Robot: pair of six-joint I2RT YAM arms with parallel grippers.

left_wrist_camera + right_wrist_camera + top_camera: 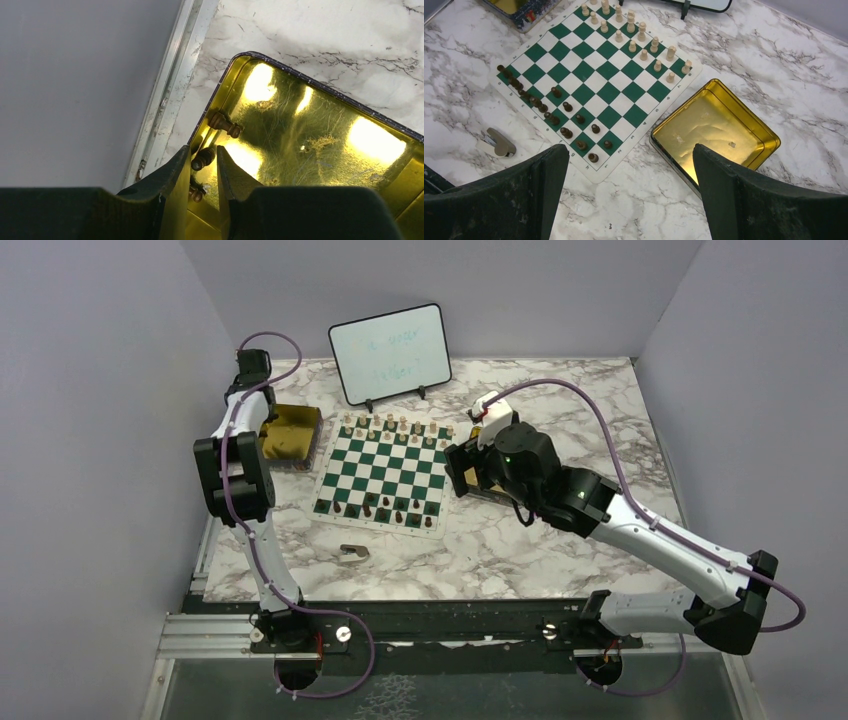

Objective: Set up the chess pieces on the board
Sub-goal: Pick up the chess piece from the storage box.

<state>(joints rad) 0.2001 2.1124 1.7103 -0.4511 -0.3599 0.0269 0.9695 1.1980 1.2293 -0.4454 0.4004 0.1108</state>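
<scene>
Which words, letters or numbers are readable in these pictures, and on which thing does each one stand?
Whiteboard: faint handwriting in two lines, too blurred to read.
Chessboard border: small marks along the edge, too small to read.
Left tin: coloured print on its outer side, no words readable.
Nothing else shows any text.

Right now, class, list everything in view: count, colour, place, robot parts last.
board: one, green-and-white, table centre.
light pieces: about fifteen, tan, board's far rows.
dark pieces: over a dozen, brown, board's near rows.
left tin: one, gold, left of board, three dark pieces inside.
right tin: one, gold, right of board.
whiteboard: one, white, far edge.
scrap: one, brownish-grey, nearer than board.
left gripper: one, black, in left tin, closed on a dark piece.
right gripper: one, black, open, by right tin.
</scene>
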